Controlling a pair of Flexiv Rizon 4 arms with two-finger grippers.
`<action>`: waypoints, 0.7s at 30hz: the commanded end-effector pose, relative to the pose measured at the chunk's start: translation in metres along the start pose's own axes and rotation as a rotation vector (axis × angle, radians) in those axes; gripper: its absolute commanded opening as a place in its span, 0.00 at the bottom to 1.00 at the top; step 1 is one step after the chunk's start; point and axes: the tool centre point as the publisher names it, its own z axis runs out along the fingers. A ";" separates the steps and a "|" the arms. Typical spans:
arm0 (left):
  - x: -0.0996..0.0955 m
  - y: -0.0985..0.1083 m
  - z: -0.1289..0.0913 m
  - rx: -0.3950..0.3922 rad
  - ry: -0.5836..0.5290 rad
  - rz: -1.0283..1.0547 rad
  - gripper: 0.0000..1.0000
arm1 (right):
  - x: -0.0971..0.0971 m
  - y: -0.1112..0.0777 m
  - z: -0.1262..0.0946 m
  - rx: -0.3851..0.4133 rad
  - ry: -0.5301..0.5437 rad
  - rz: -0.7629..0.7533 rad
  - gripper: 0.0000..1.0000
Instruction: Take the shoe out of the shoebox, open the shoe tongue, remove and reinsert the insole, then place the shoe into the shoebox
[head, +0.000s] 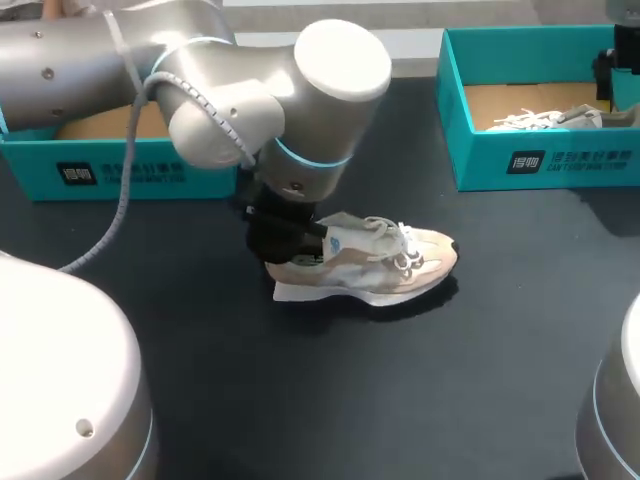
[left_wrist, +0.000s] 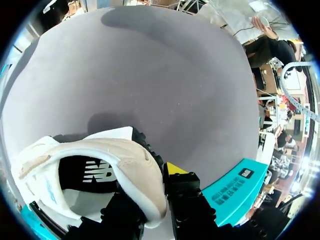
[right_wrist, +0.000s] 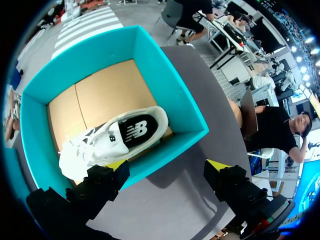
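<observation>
Shoe (head: 365, 262) just above table (head: 300, 400) — left fingers (left_wrist: 175, 169) clamped on it, right fingers (right_wrist: 216, 165) apart

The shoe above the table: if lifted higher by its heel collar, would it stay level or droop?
Likely tips toe-down: the left gripper holds the shoe only at the heel, far from the toe. The padded collar looks soft, so it may squash or slip. The broad flat sole suggests it slides rather than topples when pushed.

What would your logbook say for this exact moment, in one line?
left gripper: shut on beige shoe heel | beige shoe: held just above table | right gripper: open over shoebox holding white shoe
</observation>
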 end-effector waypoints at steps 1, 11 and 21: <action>-0.010 -0.004 0.012 0.000 0.022 0.005 0.00 | 0.000 -0.001 0.000 -0.002 0.002 0.001 1.00; -0.017 -0.019 0.033 0.018 0.056 0.021 0.00 | 0.000 -0.001 0.000 -0.002 0.002 0.001 1.00; -0.017 -0.024 0.043 0.057 0.080 0.044 0.63 | 0.000 -0.001 0.000 -0.002 0.002 0.001 1.00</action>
